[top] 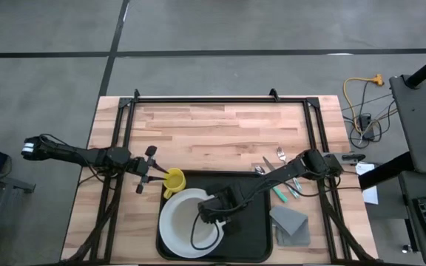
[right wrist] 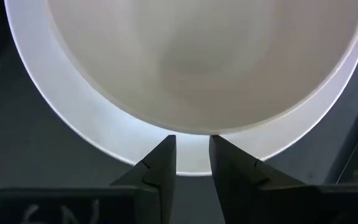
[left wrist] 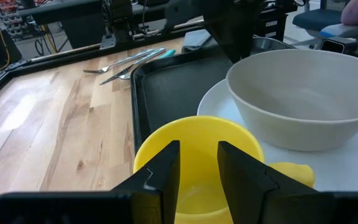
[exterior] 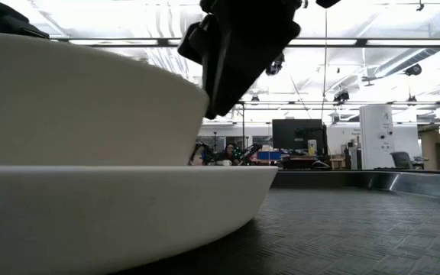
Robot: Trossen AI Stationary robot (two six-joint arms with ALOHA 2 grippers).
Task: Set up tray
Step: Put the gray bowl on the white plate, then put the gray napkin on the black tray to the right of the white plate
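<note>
Wooden table [top: 220, 129] top with a black metal frame around it, grey floor beyond; the low view looks into an open workshop with monitors and ceiling lights. Black tray [top: 254, 222] sits at the near edge of the table, roughly centre, slightly right. On it, left half: white plate [top: 170, 235] with a white bowl [top: 198, 222] on top. Yellow cup [top: 174, 181] sits at the tray's far-left corner, overlapping the plate rim in the left wrist view. Left gripper [top: 151, 171] is at the cup, reaching in from the left; its fingers [left wrist: 160, 171] are side by side over the cup's opening, a gap between them, not pinching the rim. Right gripper [top: 211, 214] reaches in from the right over the tray and is at the bowl's right rim; in the right wrist view its fingers [right wrist: 160, 163] stand a narrow gap apart just at the bowl's edge, can't tell if they actually pinch the rim or only sit beside it. Cutlery [top: 276, 174], forks and a green-handled piece, lies on the wood just right of the tray's far-right corner. Grey folded napkin [top: 290, 223] is on the wood touching the tray's right side.
</note>
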